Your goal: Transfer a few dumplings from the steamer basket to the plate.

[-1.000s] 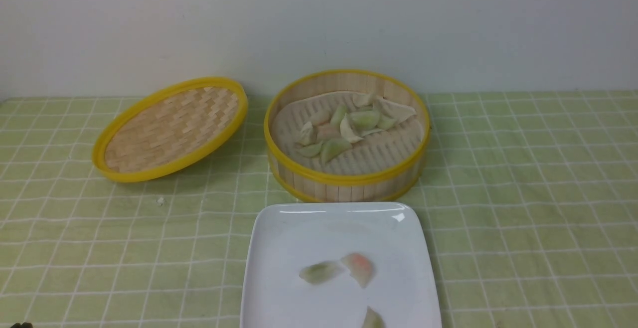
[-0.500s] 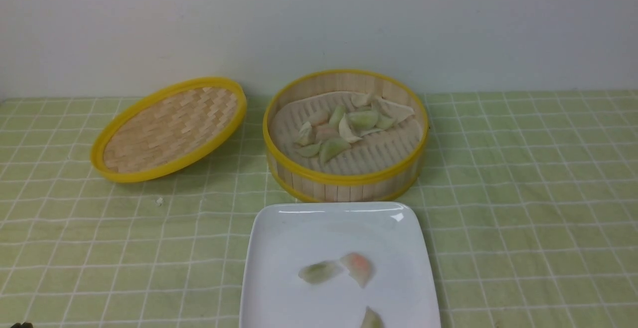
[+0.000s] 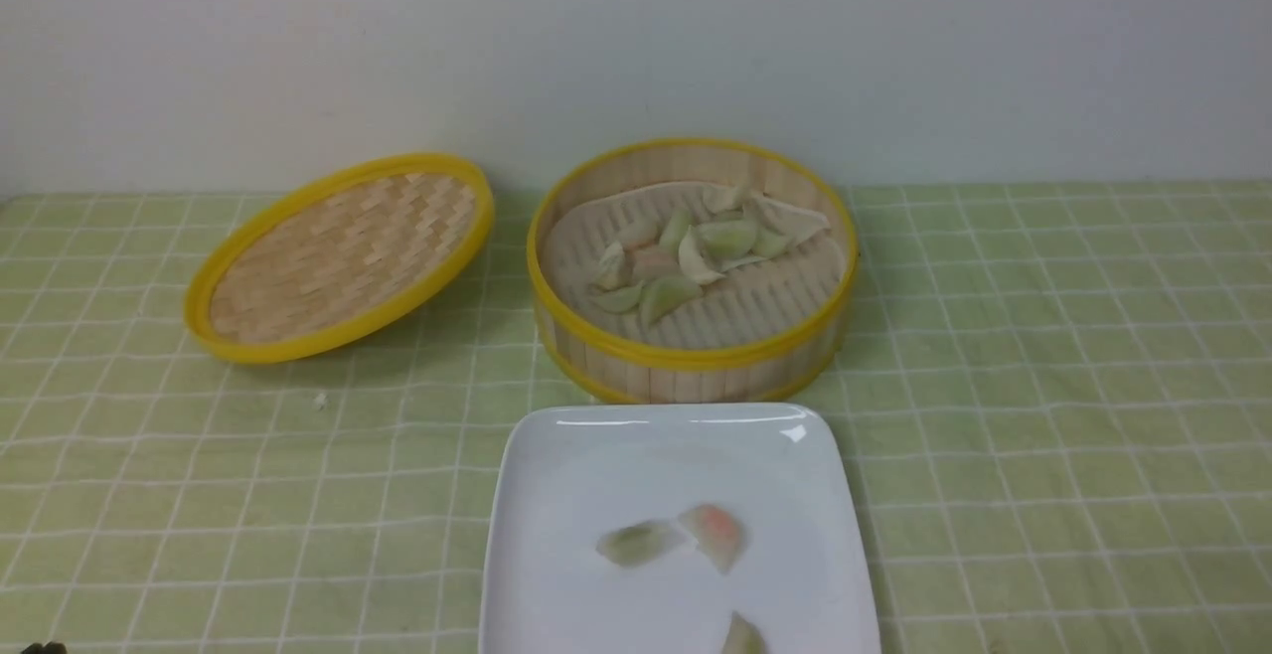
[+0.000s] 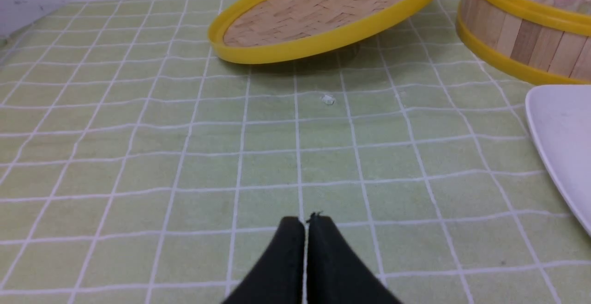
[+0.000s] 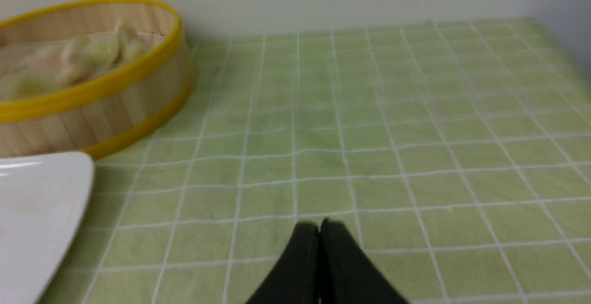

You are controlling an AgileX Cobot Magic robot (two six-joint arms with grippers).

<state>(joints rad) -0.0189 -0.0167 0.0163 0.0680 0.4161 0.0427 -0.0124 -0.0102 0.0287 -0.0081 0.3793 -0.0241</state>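
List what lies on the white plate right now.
On the plate lie three dumplings: a pale green one, a pink-orange one, and a third cut off by the picture's edge. The plate's near part is out of view.

The left gripper (image 4: 305, 221) shows at the bottom centre of the left wrist view, its two black fingers pressed together with nothing between them. The right gripper (image 5: 319, 224) sits likewise at the bottom centre of the right wrist view, fingertips meeting, empty. Neither arm reaches into the front view.
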